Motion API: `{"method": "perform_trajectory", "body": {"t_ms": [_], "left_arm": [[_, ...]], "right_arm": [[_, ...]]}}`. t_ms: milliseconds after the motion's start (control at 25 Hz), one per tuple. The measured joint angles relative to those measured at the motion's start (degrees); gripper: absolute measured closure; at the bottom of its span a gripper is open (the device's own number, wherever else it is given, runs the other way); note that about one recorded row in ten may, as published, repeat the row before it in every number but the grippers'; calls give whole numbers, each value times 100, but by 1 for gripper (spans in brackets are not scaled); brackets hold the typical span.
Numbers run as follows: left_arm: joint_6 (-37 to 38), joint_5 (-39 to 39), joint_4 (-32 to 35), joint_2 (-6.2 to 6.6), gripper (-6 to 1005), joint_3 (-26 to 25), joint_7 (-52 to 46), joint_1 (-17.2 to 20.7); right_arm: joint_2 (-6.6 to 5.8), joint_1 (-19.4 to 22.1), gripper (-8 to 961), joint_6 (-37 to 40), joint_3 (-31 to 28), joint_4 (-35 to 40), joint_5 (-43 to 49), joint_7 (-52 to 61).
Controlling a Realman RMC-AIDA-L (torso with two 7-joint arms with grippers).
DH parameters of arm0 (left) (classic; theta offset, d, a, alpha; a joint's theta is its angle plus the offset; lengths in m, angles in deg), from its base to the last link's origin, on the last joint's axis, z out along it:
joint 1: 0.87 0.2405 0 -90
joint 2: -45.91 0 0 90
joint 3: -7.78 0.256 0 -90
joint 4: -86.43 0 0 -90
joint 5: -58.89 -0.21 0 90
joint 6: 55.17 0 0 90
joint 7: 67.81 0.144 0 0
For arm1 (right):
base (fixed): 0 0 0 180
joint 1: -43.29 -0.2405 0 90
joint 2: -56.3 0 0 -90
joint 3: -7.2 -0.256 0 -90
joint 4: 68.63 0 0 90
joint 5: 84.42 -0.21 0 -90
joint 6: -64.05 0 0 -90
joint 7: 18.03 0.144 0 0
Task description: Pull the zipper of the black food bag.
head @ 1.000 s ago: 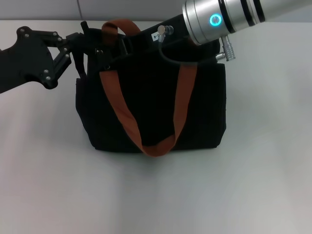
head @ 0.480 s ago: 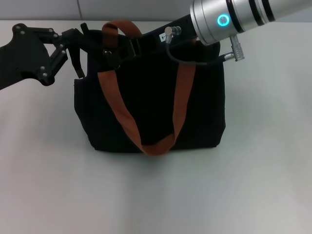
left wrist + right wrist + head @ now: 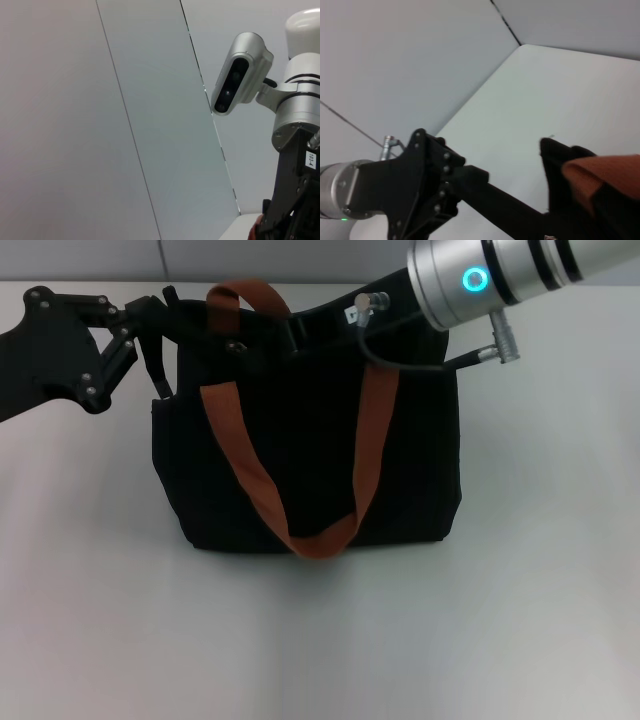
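The black food bag (image 3: 310,460) stands upright in the middle of the table, and its rust-brown strap handles (image 3: 240,460) hang down its front. My left gripper (image 3: 180,320) is at the bag's top left corner, shut on the fabric there. My right gripper (image 3: 300,332) lies along the bag's top edge, reaching in from the right, black against the black bag. The zipper is hidden. In the right wrist view the left gripper (image 3: 425,185) reaches toward the bag's corner (image 3: 555,160) and a strap (image 3: 600,175).
White table (image 3: 320,640) lies around the bag, with a pale wall behind. The silver right forearm (image 3: 490,275) with a lit ring hangs over the bag's top right. The left wrist view shows the right wrist camera (image 3: 240,75) and the right arm (image 3: 295,200).
My right arm and gripper have slid to the right along the bag's top edge. The left gripper and the bag have stayed almost in place.
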Motion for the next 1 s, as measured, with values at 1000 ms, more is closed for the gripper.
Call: {"method": "perform_trajectory", "body": {"t_ms": [1000], "left_arm": [[-25,0,-14,-4,932,-86,-16,-2]], "right_arm": [[-7,844,956,244,-135,1182,604,463]]}}
